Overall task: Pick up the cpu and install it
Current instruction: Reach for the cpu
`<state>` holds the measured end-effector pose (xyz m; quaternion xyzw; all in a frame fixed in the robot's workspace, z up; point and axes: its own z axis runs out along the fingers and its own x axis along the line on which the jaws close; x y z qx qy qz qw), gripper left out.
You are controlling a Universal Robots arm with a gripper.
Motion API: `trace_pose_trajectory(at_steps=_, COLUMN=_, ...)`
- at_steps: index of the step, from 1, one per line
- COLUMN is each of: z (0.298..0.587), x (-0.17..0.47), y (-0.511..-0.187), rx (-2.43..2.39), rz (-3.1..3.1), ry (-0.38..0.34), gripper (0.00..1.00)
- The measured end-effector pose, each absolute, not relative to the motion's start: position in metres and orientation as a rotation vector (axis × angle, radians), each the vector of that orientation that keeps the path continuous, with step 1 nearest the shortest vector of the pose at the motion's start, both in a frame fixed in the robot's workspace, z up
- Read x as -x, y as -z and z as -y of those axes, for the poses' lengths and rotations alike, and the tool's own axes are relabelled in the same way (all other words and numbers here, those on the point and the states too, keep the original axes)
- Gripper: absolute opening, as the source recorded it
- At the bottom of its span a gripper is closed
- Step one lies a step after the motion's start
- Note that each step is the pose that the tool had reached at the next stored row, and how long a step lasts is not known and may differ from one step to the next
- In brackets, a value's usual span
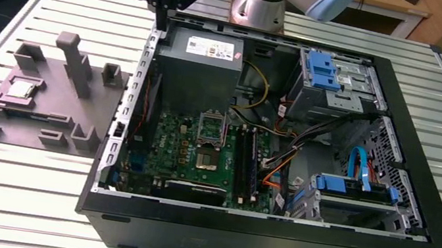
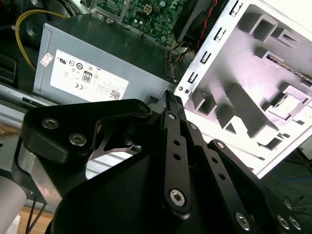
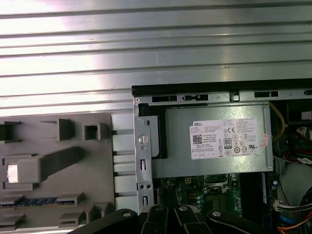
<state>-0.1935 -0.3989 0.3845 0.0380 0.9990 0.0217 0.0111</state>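
- Gripper: black, two-fingered, hanging tips-down from the silver-grey arm. Fingers are drawn together to a narrow point with nothing between them; the second wrist view shows the same.
- Gripper position: above the rim of the open black computer case, at the corner beside the big grey metal box with a white label. It touches nothing that I can make out.
- The cpu, a small flat square chip with a silvery top plate and pale rim, lies flat in a raised pocket of the grey moulded tray. The tray sits on the ribbed aluminium counter, just beside the case on the exterior view's left. The cpu is well apart from the gripper.
- Shiny rectangular metal socket frame on the green circuit board: hollow centre, no chip seated in it.
- Step in hand, as judged: approach before the pick. The cpu is not grasped and nothing is installed.
- A grasp would call for the fingers parted wider than the chip, the gripper brought square over the tray pocket, and a level descent. The chip is thin and sits low, so the tips would need to catch its edges cleanly.
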Motion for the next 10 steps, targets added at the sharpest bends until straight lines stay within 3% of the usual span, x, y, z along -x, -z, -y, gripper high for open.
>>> trace_pose_trajectory(at_steps=10, z=0.3990, x=0.1965, y=-0.3845, rx=-0.118, rz=-3.117, ry=-0.067, gripper=0.11)
